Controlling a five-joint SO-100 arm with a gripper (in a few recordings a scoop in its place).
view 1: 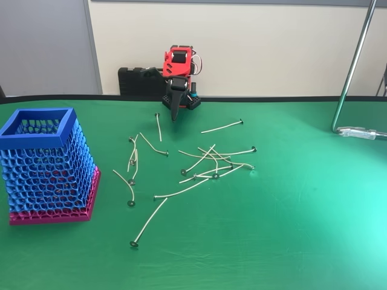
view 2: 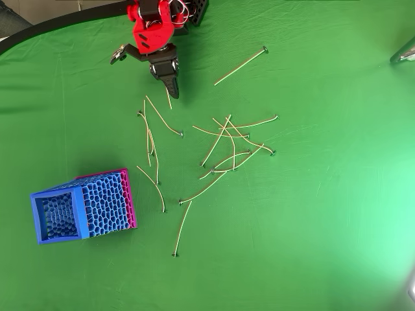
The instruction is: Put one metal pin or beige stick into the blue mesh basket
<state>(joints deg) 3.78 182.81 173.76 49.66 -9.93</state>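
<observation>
Arm: a red and black arm stands at the far edge of the green table [view 1: 290, 241], folded down so that its gripper [view 1: 175, 115] points at the cloth; in the overhead view the gripper [view 2: 172, 91] tapers to a dark tip.
Gripper state: the black fingers appear drawn together into one point with nothing between them.
Nearest stick: a beige stick [view 1: 158, 127] lies just beside the gripper tip, on its left in the fixed view; in the overhead view the same stick [view 2: 168, 98] shows partly under the tip.
Long axis: this stick runs roughly toward and away from the arm's base, nearly in line with the gripper, its disc head at the far end in the fixed view.
Other sticks: many alike lie scattered on the cloth, a crossed heap [view 1: 214, 163] toward the middle, and a lone stick [view 1: 222, 127] to the right of the gripper.
Basket: the blue mesh basket [view 1: 45, 169] stands upright, well apart from the gripper at the left near side; its open top [view 2: 57, 217] looks unobstructed.
Coming move, judged: a small shift sideways with the fingers spread would place them across the nearest stick.
</observation>
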